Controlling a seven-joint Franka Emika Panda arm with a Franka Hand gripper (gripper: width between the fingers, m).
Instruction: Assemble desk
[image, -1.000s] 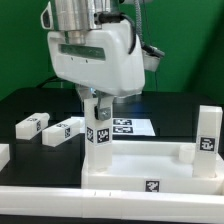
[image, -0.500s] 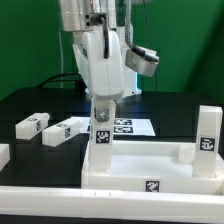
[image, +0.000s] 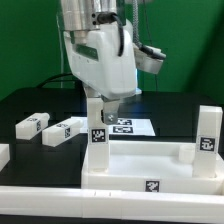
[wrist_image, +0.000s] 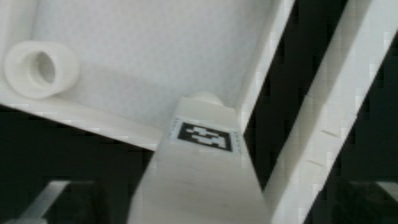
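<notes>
The desk top (image: 140, 180) lies at the front as a white rimmed tray. One white leg (image: 99, 135) stands upright at its corner on the exterior view's left, a black-and-white tag on its face. A second leg (image: 207, 130) stands upright at the corner on the exterior view's right. My gripper (image: 103, 101) hangs straight over the left leg, straddling its top end. In the wrist view the leg (wrist_image: 205, 175) runs between the jaws with dark gaps on both sides, so the gripper (wrist_image: 214, 208) is open and holds nothing. The desk top's inside (wrist_image: 143, 60) shows behind it.
Two loose white legs (image: 32, 124) (image: 62, 131) lie on the black table on the exterior view's left, with another white piece (image: 3, 153) at the edge. The marker board (image: 128, 127) lies flat behind the tray. A green wall stands at the back.
The hand has turned about its vertical axis over the left leg, and its jaws have spread off the leg. The leg stays upright in its corner.
</notes>
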